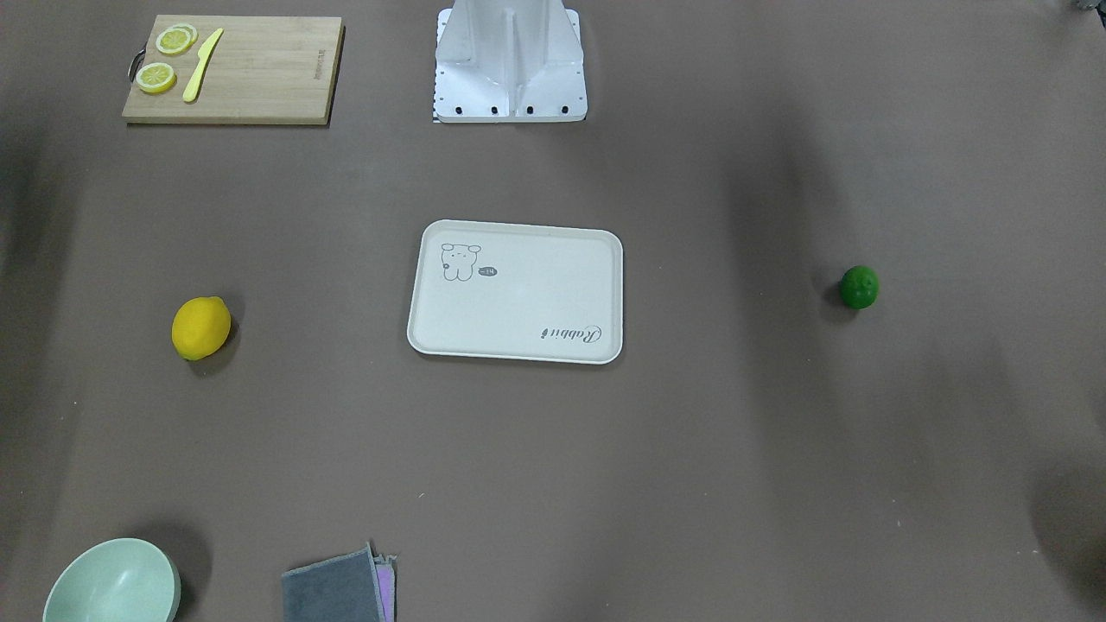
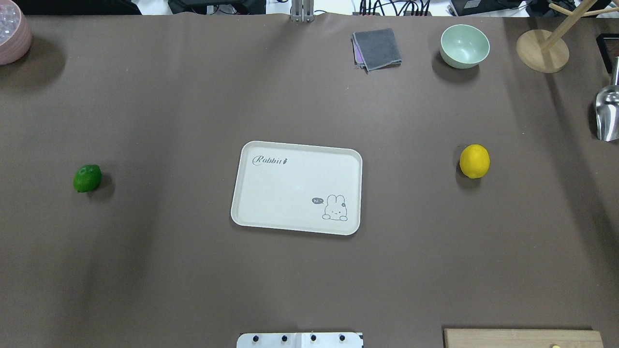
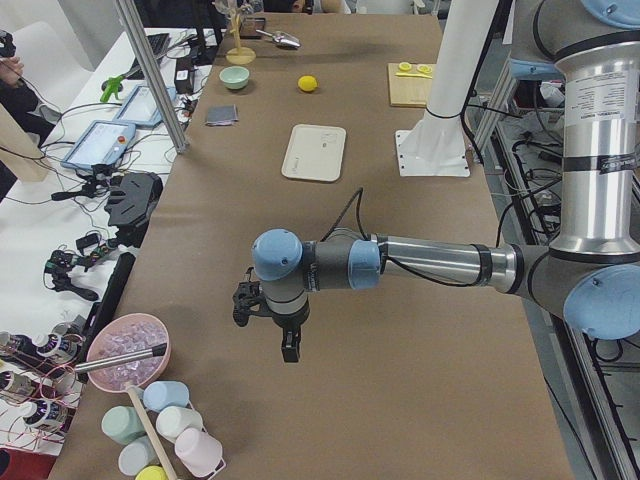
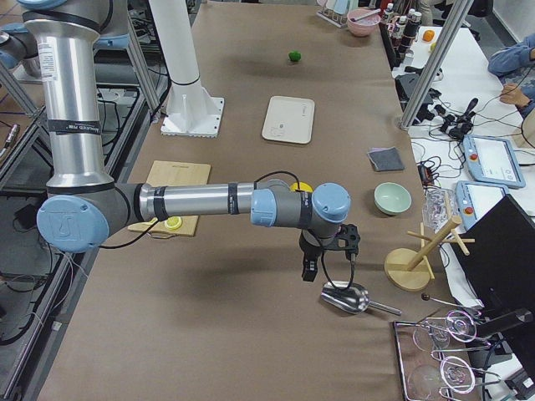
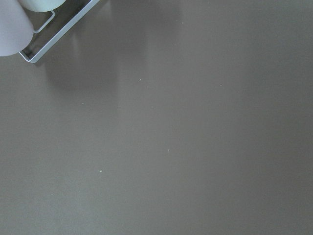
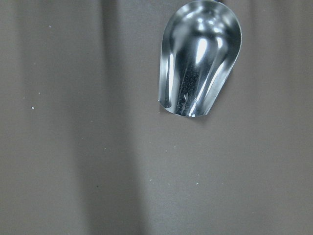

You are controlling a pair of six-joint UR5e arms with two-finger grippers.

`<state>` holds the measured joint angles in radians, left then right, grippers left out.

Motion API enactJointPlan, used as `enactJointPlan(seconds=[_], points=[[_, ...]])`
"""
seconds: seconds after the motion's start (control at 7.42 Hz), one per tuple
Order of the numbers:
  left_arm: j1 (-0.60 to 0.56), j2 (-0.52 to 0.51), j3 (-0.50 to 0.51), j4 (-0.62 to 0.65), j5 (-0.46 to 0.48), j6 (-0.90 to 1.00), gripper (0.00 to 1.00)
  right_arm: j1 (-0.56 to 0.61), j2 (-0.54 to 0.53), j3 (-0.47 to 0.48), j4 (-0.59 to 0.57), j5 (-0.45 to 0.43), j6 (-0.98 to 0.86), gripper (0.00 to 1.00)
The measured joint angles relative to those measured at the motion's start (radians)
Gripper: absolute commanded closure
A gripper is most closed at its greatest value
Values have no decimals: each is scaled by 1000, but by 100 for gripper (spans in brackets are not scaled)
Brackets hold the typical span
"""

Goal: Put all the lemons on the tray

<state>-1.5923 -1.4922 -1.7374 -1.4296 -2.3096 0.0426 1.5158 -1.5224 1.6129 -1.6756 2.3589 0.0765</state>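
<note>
The cream-white tray (image 2: 290,188) lies at the table's middle, with nothing on it; it also shows in the front view (image 1: 518,302). The yellow lemon (image 2: 474,161) lies on the table to the tray's right in the overhead view, and the green lemon (image 2: 87,178) far to its left. Both are apart from the tray. My left gripper (image 3: 288,350) hangs over bare table near the left end, seen only in the exterior left view. My right gripper (image 4: 308,269) hangs near the right end beside a metal scoop (image 6: 200,63). I cannot tell whether either is open.
A wooden cutting board (image 1: 259,78) with lemon slices (image 1: 156,77) and a yellow knife (image 1: 201,65) lies near the robot base (image 1: 510,86). A green bowl (image 2: 464,46), a grey cloth (image 2: 377,48), a wooden rack (image 2: 541,50) and a pink bowl (image 2: 12,31) line the far edge.
</note>
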Motion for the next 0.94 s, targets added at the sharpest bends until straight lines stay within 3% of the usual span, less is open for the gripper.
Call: enactJointPlan(seconds=[0.54,0.94], points=[[0,-2,-3,0,-1,-1,2,-139,21,68,1,34,109,0],[0,-6,-5,0,0,-4,2,-279,98,55,57,46,295,0]])
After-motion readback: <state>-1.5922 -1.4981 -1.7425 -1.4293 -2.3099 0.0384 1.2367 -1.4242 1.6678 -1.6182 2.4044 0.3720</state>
